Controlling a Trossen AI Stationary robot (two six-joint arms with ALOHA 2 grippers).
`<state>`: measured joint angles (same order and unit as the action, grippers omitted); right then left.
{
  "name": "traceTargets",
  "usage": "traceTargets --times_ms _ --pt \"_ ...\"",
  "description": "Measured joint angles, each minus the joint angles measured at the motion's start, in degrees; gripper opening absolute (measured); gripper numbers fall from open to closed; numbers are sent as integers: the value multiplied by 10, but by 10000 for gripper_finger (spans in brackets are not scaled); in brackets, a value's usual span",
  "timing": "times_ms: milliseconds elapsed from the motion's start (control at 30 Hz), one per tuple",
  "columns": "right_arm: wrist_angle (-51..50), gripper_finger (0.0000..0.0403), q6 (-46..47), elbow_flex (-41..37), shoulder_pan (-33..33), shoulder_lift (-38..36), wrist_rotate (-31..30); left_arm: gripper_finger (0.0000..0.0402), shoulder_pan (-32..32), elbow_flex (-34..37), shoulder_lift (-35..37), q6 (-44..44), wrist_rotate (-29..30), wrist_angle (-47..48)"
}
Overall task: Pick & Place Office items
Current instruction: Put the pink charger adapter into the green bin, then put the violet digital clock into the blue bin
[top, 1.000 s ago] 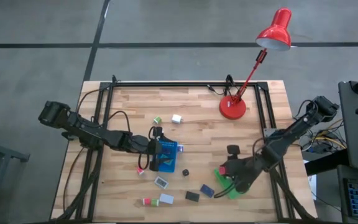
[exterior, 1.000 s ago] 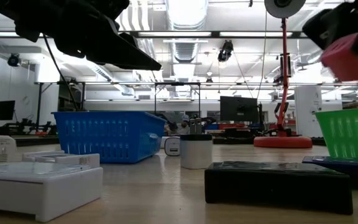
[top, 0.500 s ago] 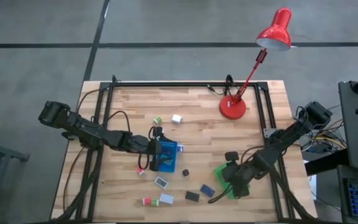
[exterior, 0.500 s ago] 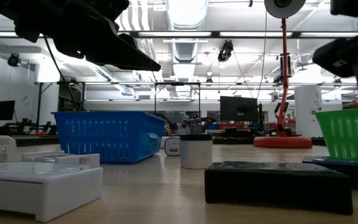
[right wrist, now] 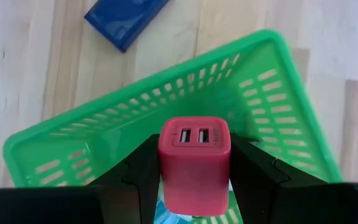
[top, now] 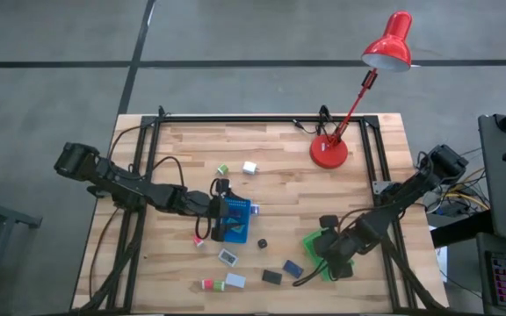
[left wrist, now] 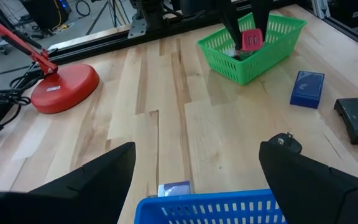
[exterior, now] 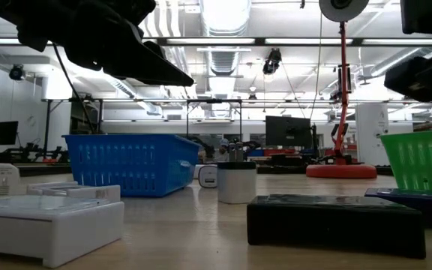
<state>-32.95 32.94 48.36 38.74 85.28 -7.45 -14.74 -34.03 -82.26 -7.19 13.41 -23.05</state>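
Red charger block (right wrist: 193, 159) sits clamped in my right gripper (right wrist: 193, 186) above the green tray (right wrist: 55, 140), low in frame. Releasing off-centre could bounce it over the rim. My left gripper (left wrist: 194, 180), fingers apart, hovers over the blue tray (left wrist: 210, 210).

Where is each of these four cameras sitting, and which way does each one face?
High view: overhead, straight down on the wooden table; both arms show.
Low view: table height, level past the blue tray into the room; arms overhead.
Left wrist view: looks past the open left gripper toward the green tray.
Right wrist view: looks down into the green tray; right gripper grips a red charger block.
Shared: both wrist views show that tray and block.
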Motion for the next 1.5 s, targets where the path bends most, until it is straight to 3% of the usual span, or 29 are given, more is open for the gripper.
traceTargets --times_ms 600,867,1267,1500 --pt "1 147 29 0 0 1 0 346 0 1 0 2 0 0" --pt "2 225 51 0 0 1 0 346 0 4 0 2 0 0" --pt "0 228 72 5 0 1 0 346 0 5 0 1 0 0" --pt "-36 230 61 77 0 0 -2 346 0 5 0 1 0 0"
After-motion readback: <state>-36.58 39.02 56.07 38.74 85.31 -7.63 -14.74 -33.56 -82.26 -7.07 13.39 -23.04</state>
